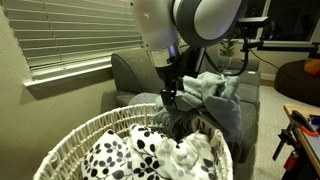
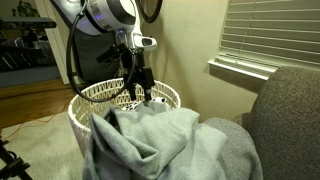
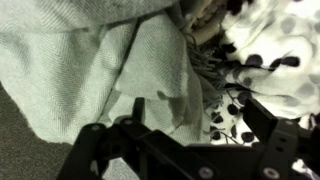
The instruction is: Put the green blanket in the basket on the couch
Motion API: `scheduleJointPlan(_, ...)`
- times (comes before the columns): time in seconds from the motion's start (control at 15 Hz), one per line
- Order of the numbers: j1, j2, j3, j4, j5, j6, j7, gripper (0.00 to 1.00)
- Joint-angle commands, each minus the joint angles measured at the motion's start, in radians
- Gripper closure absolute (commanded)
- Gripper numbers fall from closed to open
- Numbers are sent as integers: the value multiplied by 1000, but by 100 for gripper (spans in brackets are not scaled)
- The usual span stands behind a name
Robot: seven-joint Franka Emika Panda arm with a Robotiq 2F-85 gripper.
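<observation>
**Finding 1: position of the task's thing.** The green blanket (image 2: pixel 150 140) is not in the basket (image 2: pixel 85 115). In an exterior view it lies in a loose, rumpled heap across the lower centre of the frame. It sits against the couch (image 2: pixel 290 110) at the right and hides the near part of the basket wall. Its edge hangs over the rim. The basket already holds a white cloth with black spots (image 1: pixel 120 155).

**Finding 2: governing relation.** The end effector (image 2: pixel 139 92) hangs at the boundary between basket and blanket, about level with the rim. From it, the blanket lies downward and toward the lower right of that frame. In the wrist view the blanket fills the upper left and centre, directly ahead of the dark fingers at the bottom edge. The spotted cloth takes the upper right. The heap has no clear long axis. The nearest feature is a fold ridge running diagonally from upper centre toward the middle of the wrist view.

**Finding 3: end effector state.** The jaws stand wide apart and hold nothing. No contact with the blanket is visible.

**Finding 4: arm pose.** The single arm comes down from the top of both exterior views. The wrist is turned so the fingers point nearly straight down.

**Assessment.** The grasp is judged not yet made. The coming move appears to need a short descent onto the fold ridge, kept clear of the spotted cloth.
</observation>
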Motion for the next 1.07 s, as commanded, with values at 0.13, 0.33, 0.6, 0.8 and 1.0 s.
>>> scheduleJointPlan(0.13, 37, 24, -65, -12, -61, 0, 35, 0)
scheduleJointPlan(0.33, 39, 50, -69, -3, -69, 5, 43, 0)
scheduleJointPlan(0.6, 47, 70, -69, 4, -65, 7, 50, 0)
scheduleJointPlan(0.8, 57, 75, -73, 5, -73, 6, 56, 13)
scheduleJointPlan(1.0, 62, 69, -77, 3, -88, 3, 60, 40)
